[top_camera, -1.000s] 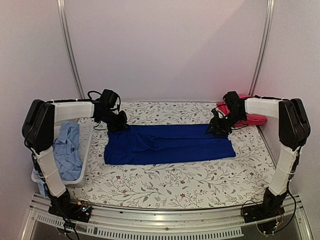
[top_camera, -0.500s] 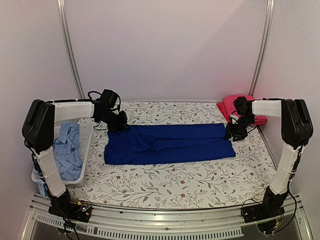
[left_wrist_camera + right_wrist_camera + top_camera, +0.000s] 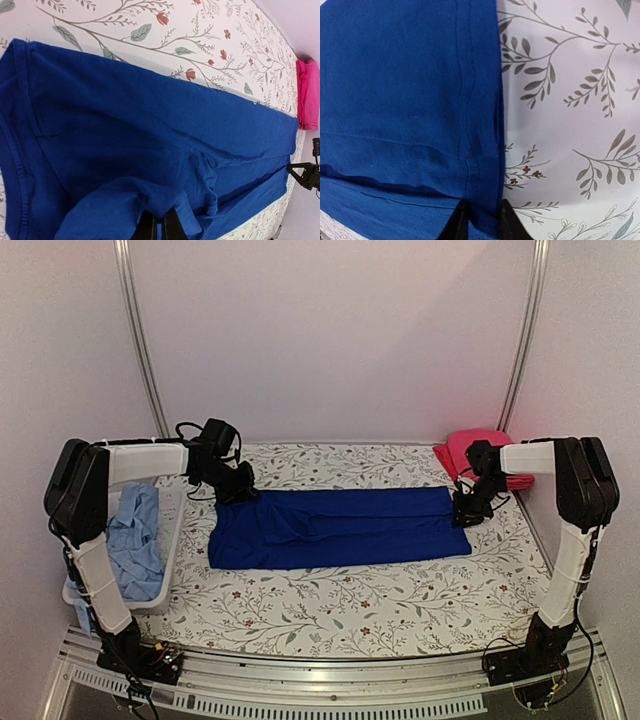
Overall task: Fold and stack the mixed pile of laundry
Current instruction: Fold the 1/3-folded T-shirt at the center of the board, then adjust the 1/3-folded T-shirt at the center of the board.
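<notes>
Royal-blue shirt (image 3: 340, 528) lies flat in a long band across the middle of the table (image 3: 350, 615), running left to right. At its far-left corner the left fingers (image 3: 148, 231) are together, pinching a fold of blue cloth. Over at the right end, the right fingers (image 3: 456, 224) straddle the hem, narrowly apart. Gripping or not, can't tell. Red-pink garment (image 3: 478, 450) sits far right, and the light-blue shirt (image 3: 135, 545) fills the basket (image 3: 168, 560) on the left.

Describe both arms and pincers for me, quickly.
The left arm and right arm share white tubular links, bulky black joint housings, and loose black cables at the wrists. The left pincer and right pincer are black with narrow tapered tips.
</notes>
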